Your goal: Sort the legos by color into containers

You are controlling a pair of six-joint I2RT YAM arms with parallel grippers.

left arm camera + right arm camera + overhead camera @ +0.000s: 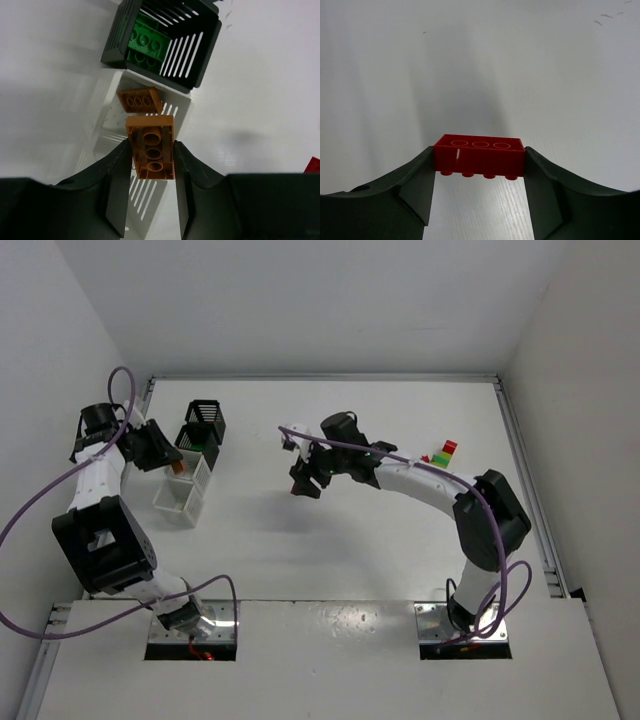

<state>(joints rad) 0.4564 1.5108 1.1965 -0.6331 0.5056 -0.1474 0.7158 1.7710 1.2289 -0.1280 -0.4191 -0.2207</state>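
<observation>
At the far left, the left pincer (152, 150) is partly closed on an orange-brown plastic brick (150, 131). It grips the brick by its long sides, hollow underside toward the wrist camera. The brick hangs above a white translucent slotted bin (106, 117), on whose floor a second orange-brown brick (140, 99) already lies. Just beyond, touching or nearly touching it, stands a black slotted bin (200, 55) holding green bricks (145, 42). The overhead view shows one more black bin (207, 416) at the far end of the row and one more white bin (178, 502) at the near end. What these two hold cannot be made out.

For this arm the step in hand looks like the drop. The next move probably calls only for spreading the fingers while the brick is inside the white bin's rim, so it does not catch an edge.

Toward the middle of the white counter (330, 550), the right pincer (479, 150) stands about half open. It clamps a red plastic brick (480, 159) end to end, studs down, above bare surface and well apart from the bins. This looks like a carry in mid-course. Its next move calls for a bin of its own for red, not the orange or green ones.

Farther right, a small cluster of red, green and yellow bricks (444, 453) lies on the counter, not yet sorted.
</observation>
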